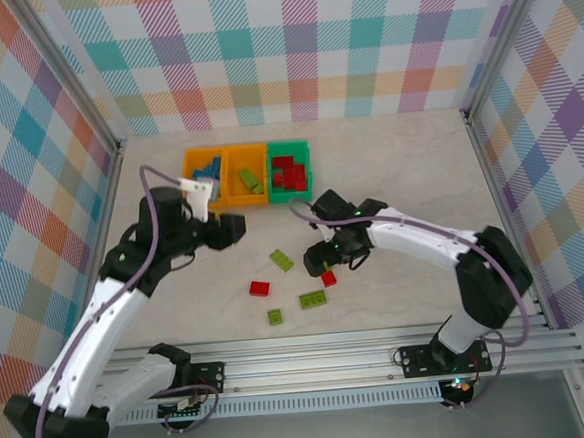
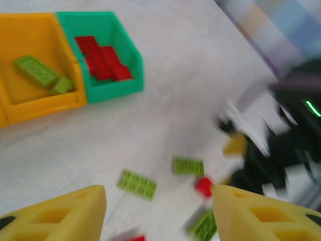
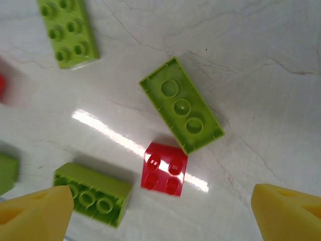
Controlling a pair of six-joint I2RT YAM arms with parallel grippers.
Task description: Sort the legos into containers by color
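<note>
Three joined containers stand at the back: an orange bin (image 1: 204, 170) with blue legos, an orange bin (image 1: 247, 177) with lime legos, and a green bin (image 1: 289, 171) with red legos. Loose on the table lie a small red brick (image 1: 328, 278), another red brick (image 1: 260, 288) and four lime bricks (image 1: 281, 260) (image 1: 313, 299) (image 1: 275, 316). My right gripper (image 3: 160, 216) hangs open just over the small red brick (image 3: 164, 168), beside an upturned lime brick (image 3: 180, 104). My left gripper (image 2: 160, 216) is open and empty, above the lime bricks (image 2: 137, 184).
The green bin (image 2: 108, 55) and the middle orange bin (image 2: 40, 75) sit ahead of my left gripper. My right arm (image 2: 281, 145) is blurred at the right of the left wrist view. Checkered walls enclose the table on three sides. A metal rail (image 1: 362, 359) runs along the near edge.
</note>
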